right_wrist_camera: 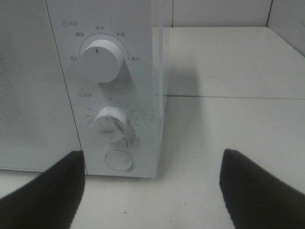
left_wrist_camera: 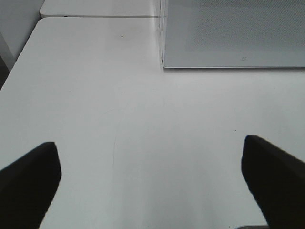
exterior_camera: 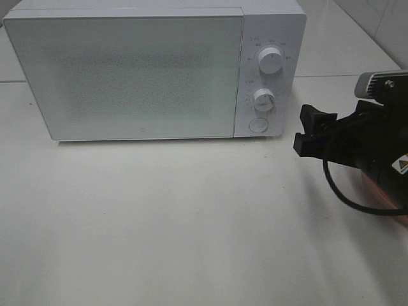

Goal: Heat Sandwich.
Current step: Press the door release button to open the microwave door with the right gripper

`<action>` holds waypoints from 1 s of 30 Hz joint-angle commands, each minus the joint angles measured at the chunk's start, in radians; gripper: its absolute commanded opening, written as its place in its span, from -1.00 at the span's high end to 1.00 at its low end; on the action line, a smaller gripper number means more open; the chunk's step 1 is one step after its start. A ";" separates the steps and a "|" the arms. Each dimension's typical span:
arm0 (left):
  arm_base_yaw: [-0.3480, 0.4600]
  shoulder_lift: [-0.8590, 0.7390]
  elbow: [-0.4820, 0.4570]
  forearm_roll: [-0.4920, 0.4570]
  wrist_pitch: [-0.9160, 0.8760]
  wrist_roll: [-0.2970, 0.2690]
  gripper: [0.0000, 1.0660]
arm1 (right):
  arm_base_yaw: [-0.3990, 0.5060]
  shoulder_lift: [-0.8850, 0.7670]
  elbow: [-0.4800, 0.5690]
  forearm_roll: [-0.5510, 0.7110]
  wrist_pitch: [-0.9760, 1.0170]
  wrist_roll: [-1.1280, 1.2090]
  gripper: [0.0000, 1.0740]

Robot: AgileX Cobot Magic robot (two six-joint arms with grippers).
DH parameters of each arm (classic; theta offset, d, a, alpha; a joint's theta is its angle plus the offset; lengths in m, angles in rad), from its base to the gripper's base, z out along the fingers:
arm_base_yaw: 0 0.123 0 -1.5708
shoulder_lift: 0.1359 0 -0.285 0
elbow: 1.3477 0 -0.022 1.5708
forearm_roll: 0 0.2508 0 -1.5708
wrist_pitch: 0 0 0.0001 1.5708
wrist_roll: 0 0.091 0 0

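Just beside the microwave (exterior_camera: 134, 76), right jaws gape.

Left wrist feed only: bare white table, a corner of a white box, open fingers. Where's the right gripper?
Observer: The right gripper hangs open and holds nothing, beside the control-panel end of the white microwave.
Operator: Door state?
Observer: The frosted grey door is shut, flush with the front.
Operator: What's the right wrist camera facing?
Observer: The upper white round knob, the lower white round knob and a round white button beneath them.
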 commanded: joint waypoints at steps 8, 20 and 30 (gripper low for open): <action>0.001 -0.026 0.004 -0.003 -0.006 -0.003 -0.83 | 0.177 0.122 -0.029 0.224 -0.077 -0.005 -0.40; 0.001 -0.026 0.004 -0.003 -0.006 -0.002 -0.83 | 0.227 0.158 -0.048 0.235 -0.045 -0.003 -0.40; 0.001 -0.026 0.004 -0.003 -0.006 -0.002 -0.83 | 0.227 0.158 -0.048 0.234 -0.048 0.273 -0.40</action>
